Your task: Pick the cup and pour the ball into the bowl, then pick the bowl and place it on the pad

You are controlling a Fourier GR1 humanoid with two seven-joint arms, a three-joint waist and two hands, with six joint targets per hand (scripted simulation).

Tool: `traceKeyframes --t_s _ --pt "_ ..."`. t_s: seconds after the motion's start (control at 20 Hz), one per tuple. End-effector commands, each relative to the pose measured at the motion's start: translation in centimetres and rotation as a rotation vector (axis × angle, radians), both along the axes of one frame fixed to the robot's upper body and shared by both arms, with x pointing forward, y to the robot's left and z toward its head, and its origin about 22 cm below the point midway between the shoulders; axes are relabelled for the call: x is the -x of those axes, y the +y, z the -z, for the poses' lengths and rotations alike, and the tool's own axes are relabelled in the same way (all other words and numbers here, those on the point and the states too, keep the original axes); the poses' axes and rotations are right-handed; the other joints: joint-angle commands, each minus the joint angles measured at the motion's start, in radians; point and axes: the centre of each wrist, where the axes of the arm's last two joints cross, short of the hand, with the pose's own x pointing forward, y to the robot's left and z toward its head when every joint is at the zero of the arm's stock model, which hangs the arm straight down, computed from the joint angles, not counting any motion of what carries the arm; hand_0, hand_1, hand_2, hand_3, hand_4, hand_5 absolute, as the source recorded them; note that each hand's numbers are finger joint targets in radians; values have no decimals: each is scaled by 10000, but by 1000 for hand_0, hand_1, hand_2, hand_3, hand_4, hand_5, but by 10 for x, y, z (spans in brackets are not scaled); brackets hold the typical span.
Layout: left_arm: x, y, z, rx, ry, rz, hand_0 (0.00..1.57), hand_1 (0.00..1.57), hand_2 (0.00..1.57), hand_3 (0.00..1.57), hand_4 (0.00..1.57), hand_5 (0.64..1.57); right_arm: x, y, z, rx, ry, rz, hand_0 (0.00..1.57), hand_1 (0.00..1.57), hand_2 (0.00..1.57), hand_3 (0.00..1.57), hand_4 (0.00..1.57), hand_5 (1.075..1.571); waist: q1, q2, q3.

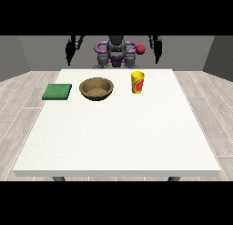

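The yellow cup stands upright right of centre in the upper frame, the wooden bowl just left of it, the green pad further left. Both hands, the one at the view's left and the one at the view's right, hang raised behind the table holding nothing; whether their fingers are spread I cannot tell. The ball is visible behind the table. A sideways approach could likely topple the cup, and a hurried tilt could send the ball past the bowl's rim.

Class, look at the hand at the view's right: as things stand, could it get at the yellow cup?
Probably yes. The hand at the view's right hangs raised behind the table's far edge, and the cup stands upright on that side, apart from the bowl, with nothing between them.
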Motion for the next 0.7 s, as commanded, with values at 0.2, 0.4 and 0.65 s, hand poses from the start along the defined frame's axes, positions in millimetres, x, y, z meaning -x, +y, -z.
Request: traceKeyframes --t_s 0.2,0.4,0.65 --pt "-1 8 -28 -187 -137 -110 0 0 0 0 664 1566 -4 -5 -32 182 -278 -173 0 0 0 0 875 1533 112 -2552 -164" --pt "19 -22 -24 2527 2327 -478 0 0 0 0 637 1563 22 7 -19 -2266 2034 292 0 0 0 0 865 1534 12 -4363 -175" --pt "19 -64 -68 2294 1382 -730 0 0 0 0 601 1563 27 9 -58 -2259 1557 210 0 0 0 0 823 1528 -206 -3659 -178"
